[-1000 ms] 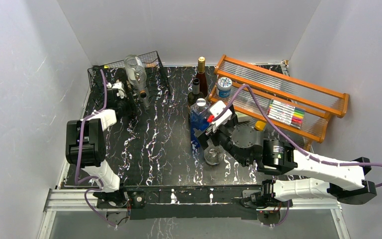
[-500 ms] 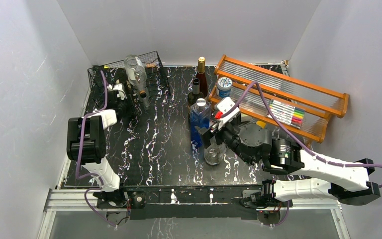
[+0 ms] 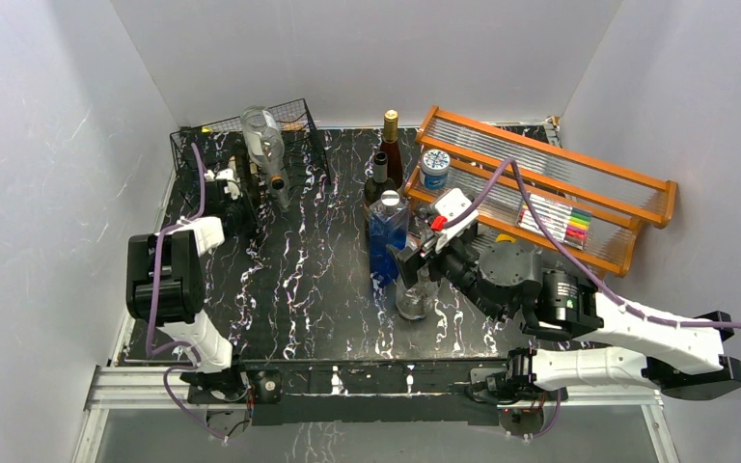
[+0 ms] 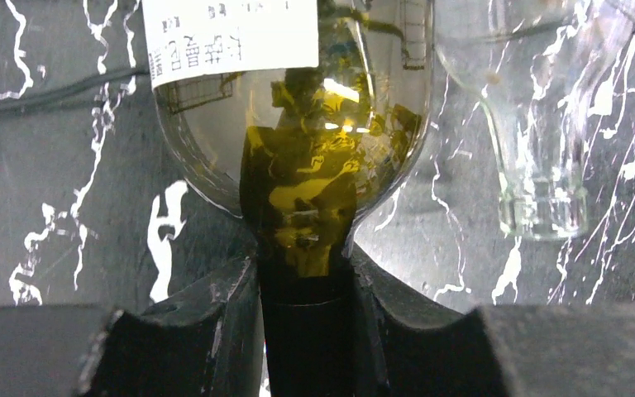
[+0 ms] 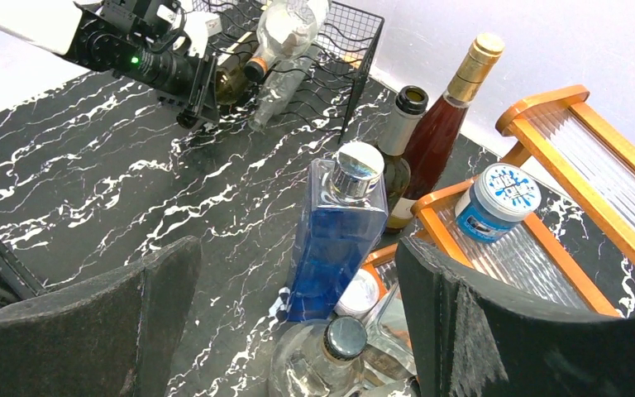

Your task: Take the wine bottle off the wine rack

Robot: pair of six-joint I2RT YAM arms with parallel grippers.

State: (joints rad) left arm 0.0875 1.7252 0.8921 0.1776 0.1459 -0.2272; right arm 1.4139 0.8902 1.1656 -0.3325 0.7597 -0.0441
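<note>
The black wire wine rack stands at the far left and also shows in the right wrist view. A dark green wine bottle with a white label lies in it, neck toward me. My left gripper is shut on its neck, at the rack's front. A clear empty bottle lies beside it in the rack. My right gripper is open over a clear round bottle with a black cap, at mid-table, touching nothing.
A blue square bottle, a dark bottle and a gold-capped reddish bottle stand mid-table. An orange wooden tiered shelf at the right holds a blue-lidded jar and a marker pack.
My right arm has barely moved, still open over the clear round bottle. My left gripper has just shut on the green bottle's neck, barely moving.
</note>
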